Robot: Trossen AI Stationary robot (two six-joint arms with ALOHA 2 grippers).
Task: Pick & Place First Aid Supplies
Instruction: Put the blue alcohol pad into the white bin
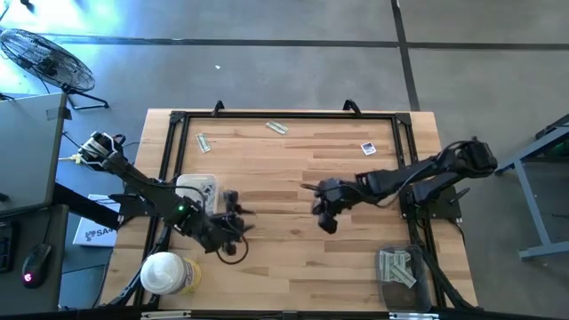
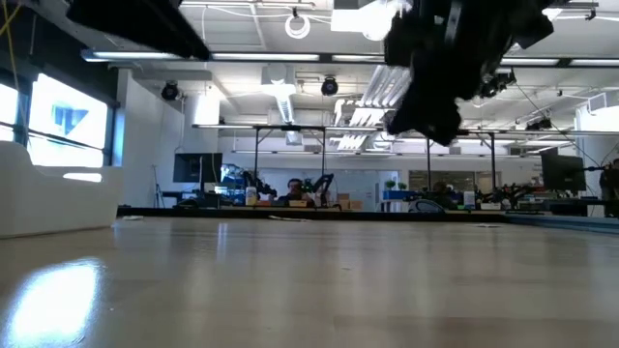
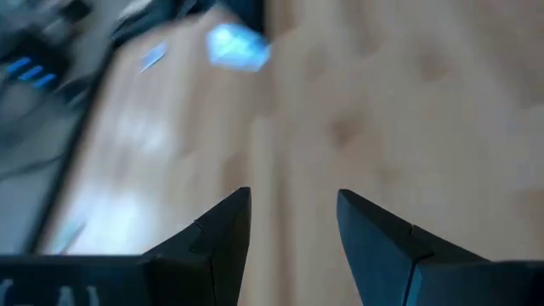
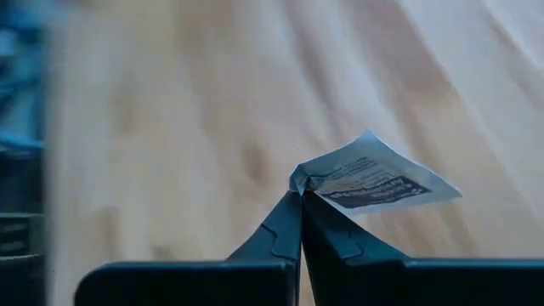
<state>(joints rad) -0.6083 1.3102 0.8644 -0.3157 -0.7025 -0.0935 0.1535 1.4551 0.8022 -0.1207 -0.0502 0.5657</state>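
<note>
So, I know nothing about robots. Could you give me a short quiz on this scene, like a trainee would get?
1. True or false: the right gripper is shut on a white packet.
2. Which best describes the left gripper? A) shut on a strip B) open with nothing between its fingers C) gripping the tub
3. Fill in: three loose packets lie near the table's ____ edge, seen from above.

Key
1. True; the packet's corner is pinched between the fingertips.
2. B.
3. Far. They are two strips and one square packet.

A tub stands at the table's near left, a tray near right, packets along the far edge.
</note>
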